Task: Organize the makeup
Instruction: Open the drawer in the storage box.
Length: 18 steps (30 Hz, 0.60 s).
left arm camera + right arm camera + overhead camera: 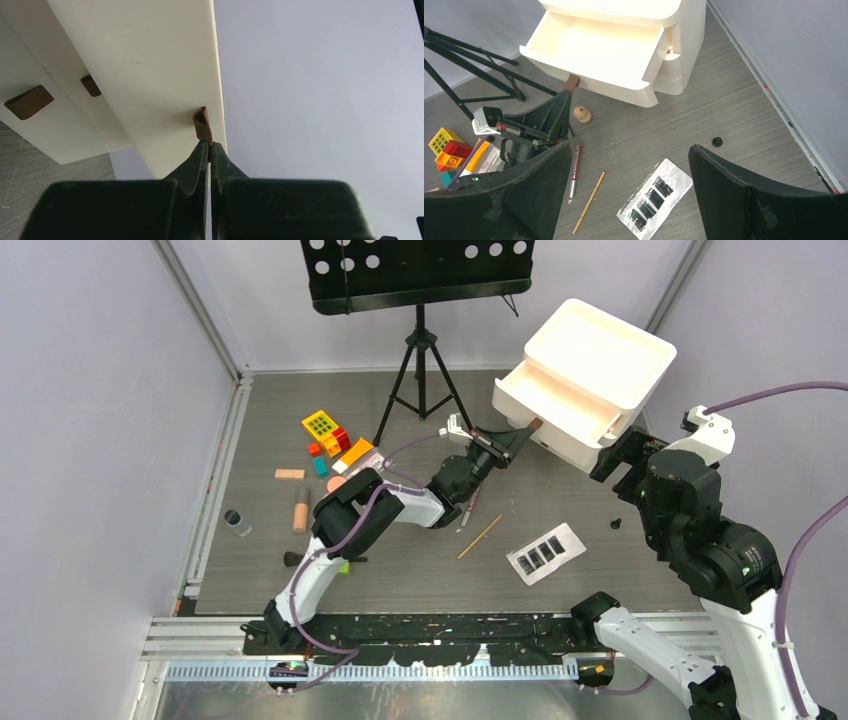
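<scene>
Evidently the white drawer box [585, 380] is meant to receive the makeup. Its top drawer [594, 45] is drawn out, empty, ahead of the left tool [209, 147], which is clamped together on the brown pull tab [202, 125]. The right tool [630, 147] is held wide apart, empty, beside the drawer box. A pencil [575, 167] lies just behind the left tool on the surface [724, 100].
</scene>
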Available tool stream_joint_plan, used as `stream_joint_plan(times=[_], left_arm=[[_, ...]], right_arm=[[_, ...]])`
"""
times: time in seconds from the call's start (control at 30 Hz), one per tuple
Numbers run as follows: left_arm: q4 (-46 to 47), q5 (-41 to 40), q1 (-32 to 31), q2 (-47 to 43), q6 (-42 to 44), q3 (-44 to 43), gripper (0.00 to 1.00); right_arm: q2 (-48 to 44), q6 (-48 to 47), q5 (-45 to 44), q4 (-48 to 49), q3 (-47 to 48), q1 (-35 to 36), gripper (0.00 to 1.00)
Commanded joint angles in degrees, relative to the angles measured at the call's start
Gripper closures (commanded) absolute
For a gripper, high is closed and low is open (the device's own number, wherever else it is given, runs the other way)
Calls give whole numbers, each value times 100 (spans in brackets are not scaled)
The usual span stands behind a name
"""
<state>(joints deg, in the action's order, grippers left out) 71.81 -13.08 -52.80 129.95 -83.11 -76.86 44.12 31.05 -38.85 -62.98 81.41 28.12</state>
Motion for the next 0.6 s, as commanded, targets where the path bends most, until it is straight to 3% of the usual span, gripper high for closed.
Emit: stream_joint_plan(times=[0.0, 0.57], left_arm=[[703, 51, 24, -491, 144, 191, 100], [1017, 113, 17, -774, 254, 706, 100]], right_arm=[[-19, 98, -29, 230, -17, 0, 9], [-8, 191, 45, 229, -44, 1, 9]])
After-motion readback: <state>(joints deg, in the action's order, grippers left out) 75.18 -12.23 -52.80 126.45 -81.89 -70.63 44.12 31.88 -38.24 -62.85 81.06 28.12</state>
